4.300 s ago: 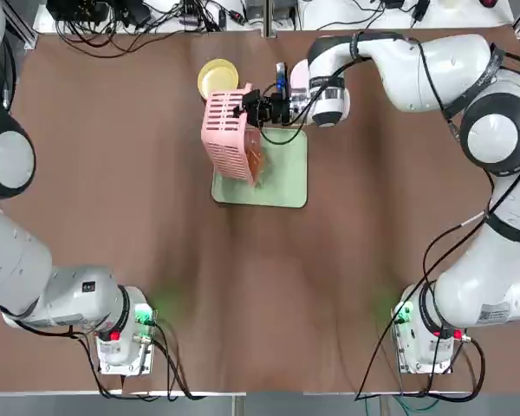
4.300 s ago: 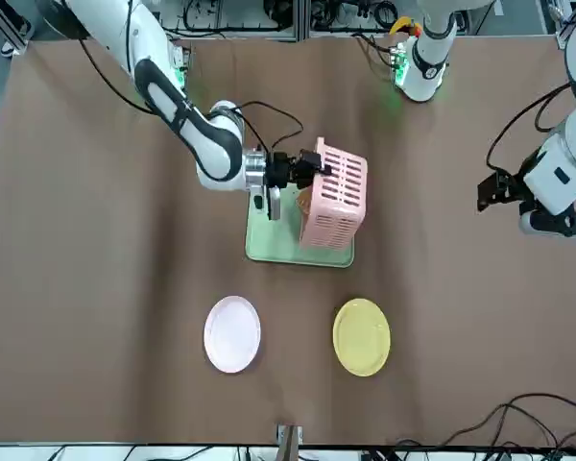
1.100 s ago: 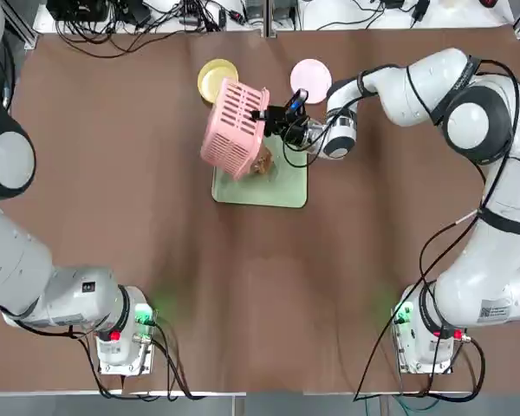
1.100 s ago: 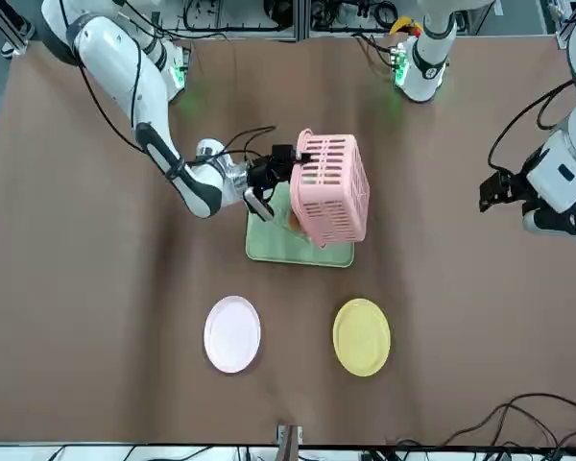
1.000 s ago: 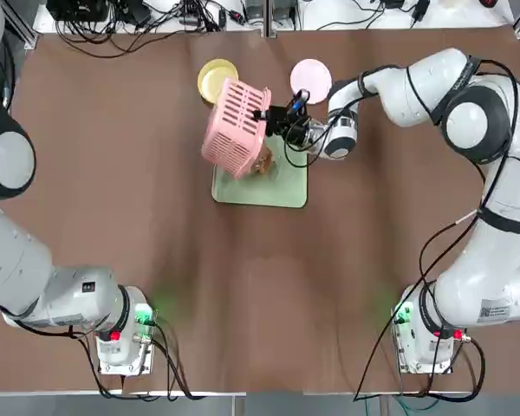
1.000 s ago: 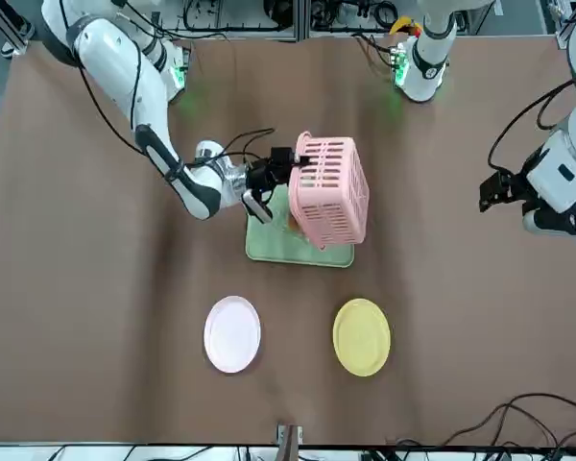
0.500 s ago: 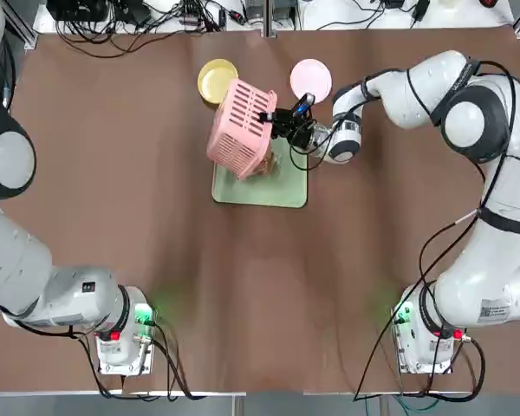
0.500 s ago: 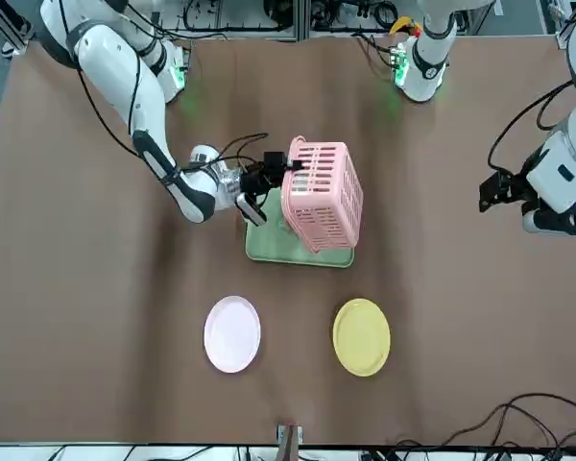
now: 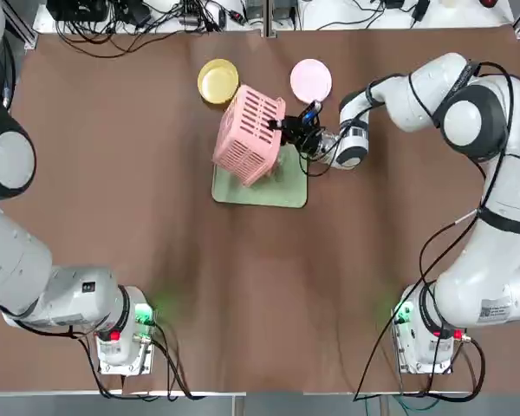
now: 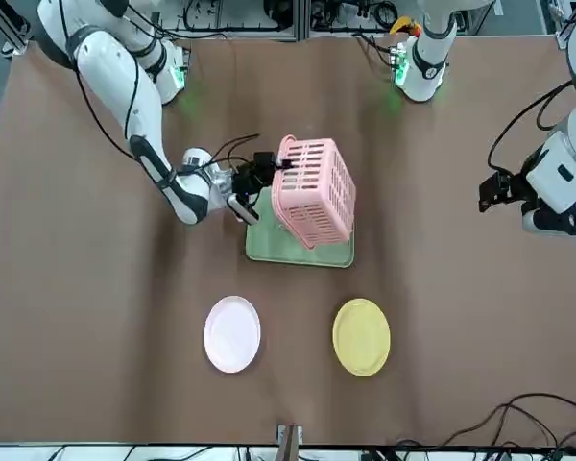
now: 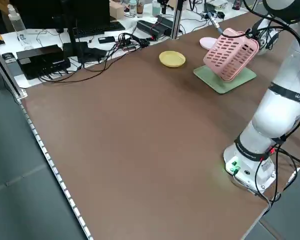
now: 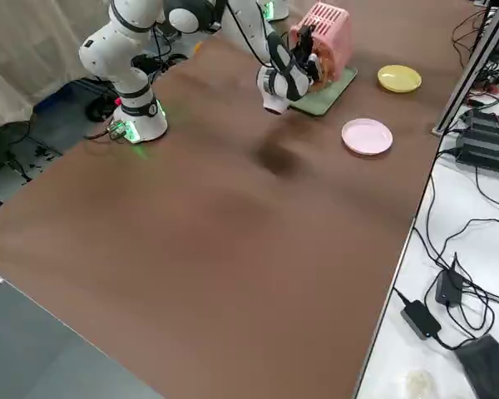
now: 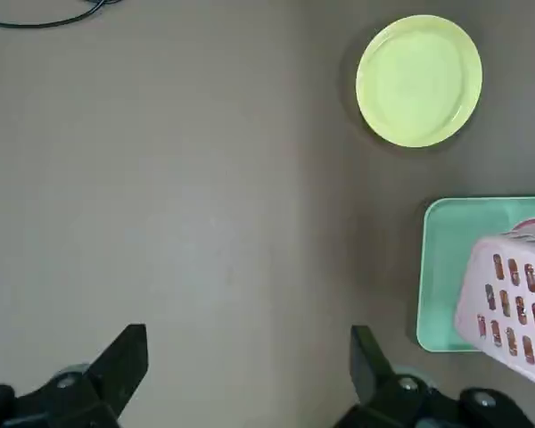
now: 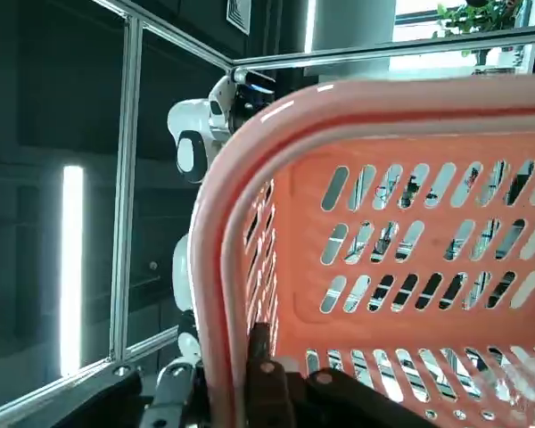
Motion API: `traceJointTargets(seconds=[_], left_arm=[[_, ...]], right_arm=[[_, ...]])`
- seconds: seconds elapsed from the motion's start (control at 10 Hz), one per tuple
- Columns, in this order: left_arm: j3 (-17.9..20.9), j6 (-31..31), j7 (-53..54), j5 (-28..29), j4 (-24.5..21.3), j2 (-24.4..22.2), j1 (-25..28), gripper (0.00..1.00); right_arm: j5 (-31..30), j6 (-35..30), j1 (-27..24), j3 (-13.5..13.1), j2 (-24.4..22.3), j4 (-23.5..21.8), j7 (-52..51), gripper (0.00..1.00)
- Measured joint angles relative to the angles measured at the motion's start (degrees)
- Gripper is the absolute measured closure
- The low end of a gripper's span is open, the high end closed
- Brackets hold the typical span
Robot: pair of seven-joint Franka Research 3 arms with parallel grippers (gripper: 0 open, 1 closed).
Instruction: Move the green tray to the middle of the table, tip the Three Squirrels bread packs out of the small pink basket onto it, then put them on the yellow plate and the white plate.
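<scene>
We have the right gripper (image 9: 276, 124) clamped on the rim of the small pink basket (image 9: 250, 139), at the side of the basket that faces our right. We hold the basket tipped over sideways, its open mouth turned toward our right arm and its slotted base toward our left. It hangs over the left part of the green tray (image 9: 283, 184) and stays within that edge; we cannot tell whether it touches the tray. The tray lies flat on the bench (image 9: 243, 286), its right part showing beside the basket. Golden-brown bread packs (image 12: 317, 73) show at the basket's mouth in the right side view, partly hidden by our arm, and brown patches show through the slots in the left wrist view. We cannot count them or tell which rest on the tray and which are in the basket. Beyond the tray, on the side away from our bases, the yellow plate (image 9: 217, 81) sits to the left and the white plate (image 9: 310, 80) to the right, apart from each other, with no bread on either. Our left gripper (image 13: 250, 334) is parked over the left part of the bench, well apart from the basket, its fingers spread wide with nothing between them.
</scene>
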Motion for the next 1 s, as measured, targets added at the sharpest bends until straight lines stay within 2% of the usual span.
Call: traceJointTargets(seconds=[0.3,0.6,1.0], left_arm=[[0.0,0.0,0.0,0.0,0.0,0.0,0.0,0.0],[0.0,0.0,0.0,0.0,0.0,0.0,0.0,0.0],[0.0,0.0,0.0,0.0,0.0,0.0,-0.1,0.0]], right_arm=[[-1.2,-1.3,-0.1,-1.3,-0.1,-1.0,0.0,0.93],[-1.8,-1.6,0.0,-1.4,-0.6,-1.2,0.0,0.93],[-1.7,-1.5,1.2,-1.2,-0.9,1.3,0.1,0.93]])
